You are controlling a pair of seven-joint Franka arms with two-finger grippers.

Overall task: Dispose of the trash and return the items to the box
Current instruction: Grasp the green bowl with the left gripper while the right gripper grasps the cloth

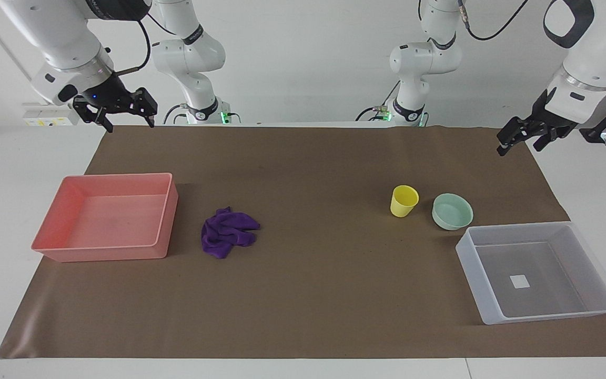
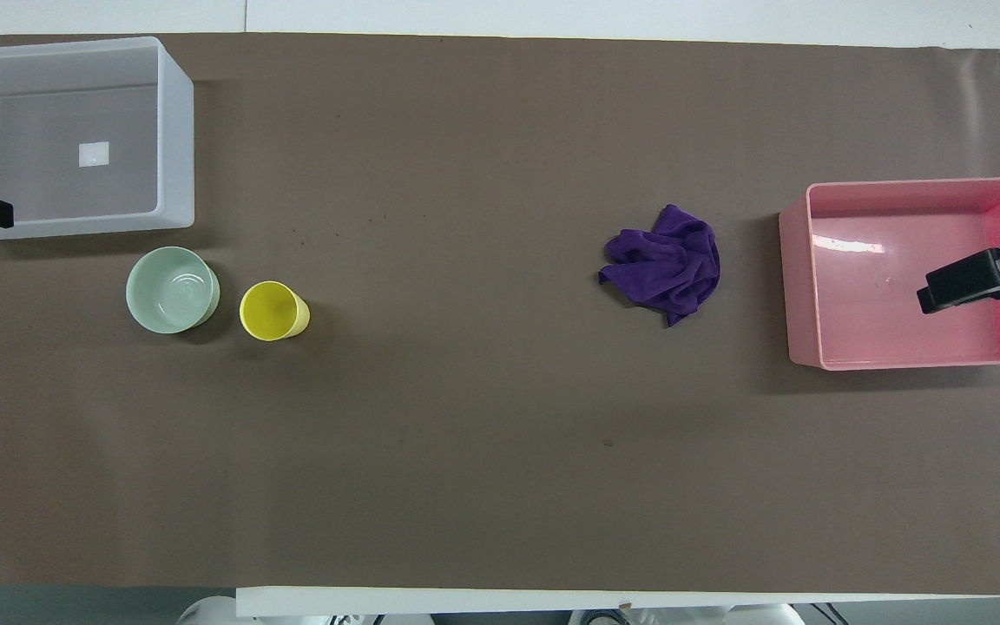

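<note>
With both grippers, right (image 1: 122, 113) and left (image 1: 519, 138) spread open, raised at the table's robot edge, watch that the rag (image 1: 228, 232) beside the pink tray (image 1: 162, 227) slumps, or cup (image 1: 404, 200) and bowl (image 1: 452, 211) by the box (image 1: 471, 275) tip when pinched.

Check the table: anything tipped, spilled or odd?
Nothing stands out. The cup and bowl stand upright beside the clear box, the rag lies rumpled by the pink tray, and both containers hold nothing. The left gripper and right gripper wait, raised at the table's ends.
</note>
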